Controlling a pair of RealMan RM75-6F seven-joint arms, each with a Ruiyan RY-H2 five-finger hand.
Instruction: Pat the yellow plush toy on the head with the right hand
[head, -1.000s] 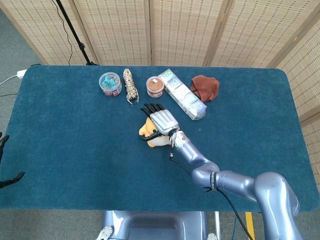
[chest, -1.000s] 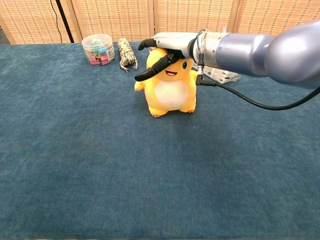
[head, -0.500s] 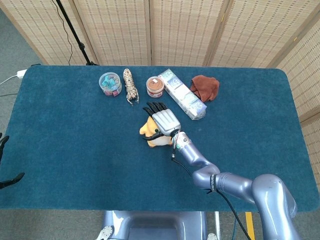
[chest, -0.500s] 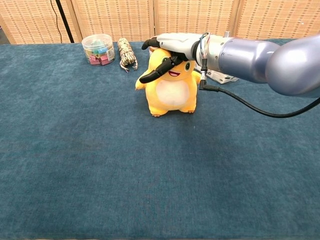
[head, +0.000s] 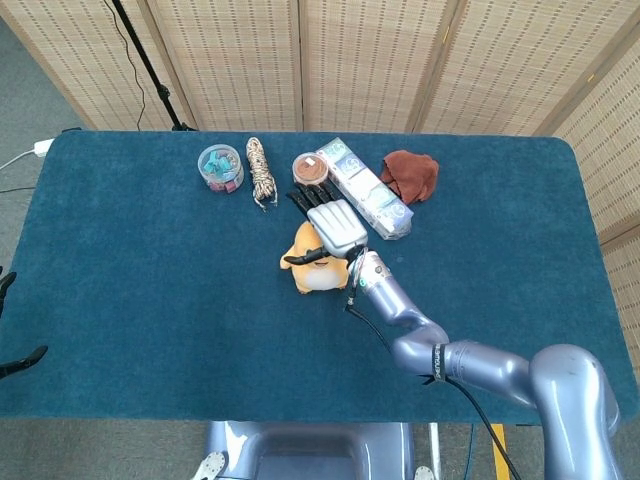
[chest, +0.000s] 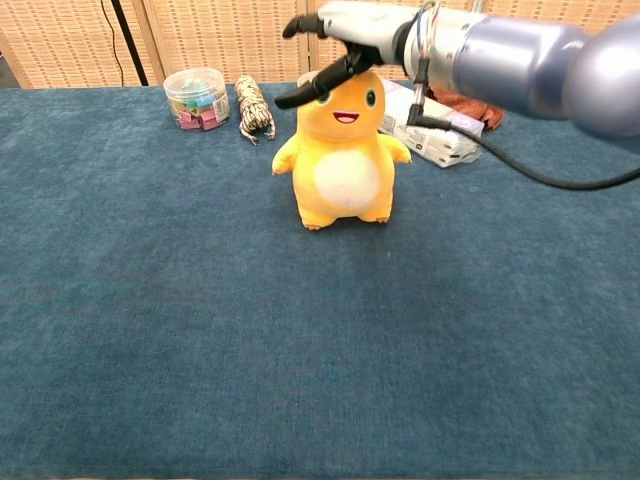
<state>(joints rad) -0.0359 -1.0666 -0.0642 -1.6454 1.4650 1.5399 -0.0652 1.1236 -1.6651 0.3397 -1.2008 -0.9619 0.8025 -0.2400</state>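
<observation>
1. The yellow plush toy (chest: 343, 152) stands upright on the blue surface (chest: 300, 350), near its middle, smiling face toward the chest camera.
2. The right hand (chest: 345, 30) hangs palm-down just above the toy's head, fingers (chest: 310, 88) spread and grasping nothing; whether a black fingertip brushes the head cannot be told.
3. From the head view the right hand (head: 333, 225) covers the toy's (head: 310, 268) far side, the silver arm (head: 470, 365) reaching in from the near edge.
4. Behind the toy lie a tub of clips (head: 220, 166), a rope coil (head: 261, 170), a small jar (head: 310, 172), a long packet (head: 365, 188) and a brown cloth (head: 411, 174), in a row.
5. The left hand (head: 12, 335) shows only as dark fingertips at the surface's edge, far from the toy; its state cannot be told.
</observation>
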